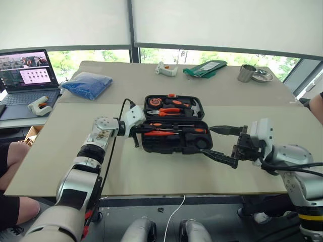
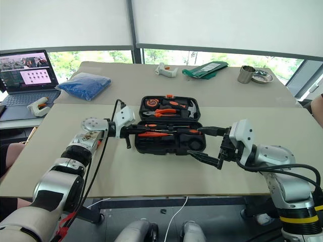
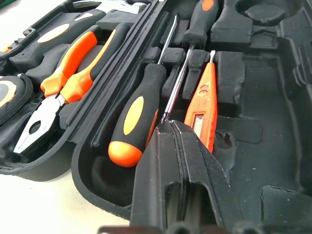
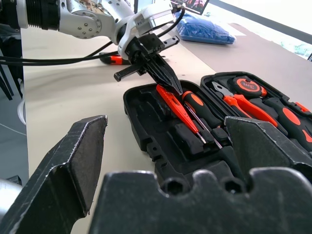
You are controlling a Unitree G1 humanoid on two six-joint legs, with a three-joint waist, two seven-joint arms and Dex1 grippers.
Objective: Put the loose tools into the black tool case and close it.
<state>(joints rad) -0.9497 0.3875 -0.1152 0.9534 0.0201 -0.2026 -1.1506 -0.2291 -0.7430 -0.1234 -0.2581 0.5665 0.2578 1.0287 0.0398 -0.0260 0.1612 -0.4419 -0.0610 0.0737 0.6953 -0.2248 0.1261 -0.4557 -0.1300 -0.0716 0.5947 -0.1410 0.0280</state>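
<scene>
Your black tool case [image 1: 174,132] lies open on the tan table [image 1: 60,151], right in front of you. Its far half holds the pliers [image 1: 169,111], the hammer [image 1: 194,107] and the tape measure [image 1: 154,101]. Its near half holds the screwdrivers.

Your left gripper [image 3: 171,127] sits at the left end of the near half. Its two black fingers [image 3: 195,170] are pressed tight together. The tips meet right at the thin metal shaft of one screwdriver [image 3: 173,92]. You cannot tell for sure if the shaft is pinched between them or just touched.

Beside that shaft lies a fat black screwdriver with an orange end [image 3: 134,117]. On the other side lies a flat orange screwdriver [image 3: 202,105]. Both rest in their slots in the near half.

Your right gripper [image 1: 222,143] floats just past the right end of the case. Its fingers are spread wide apart, and nothing is in them. It points across at the case.

One small orange and black tool [image 4: 113,59] lies loose on the table behind your left gripper, outside the case.

A blue bag [image 1: 87,84] and a laptop [image 1: 25,80] sit far off on your left.
</scene>
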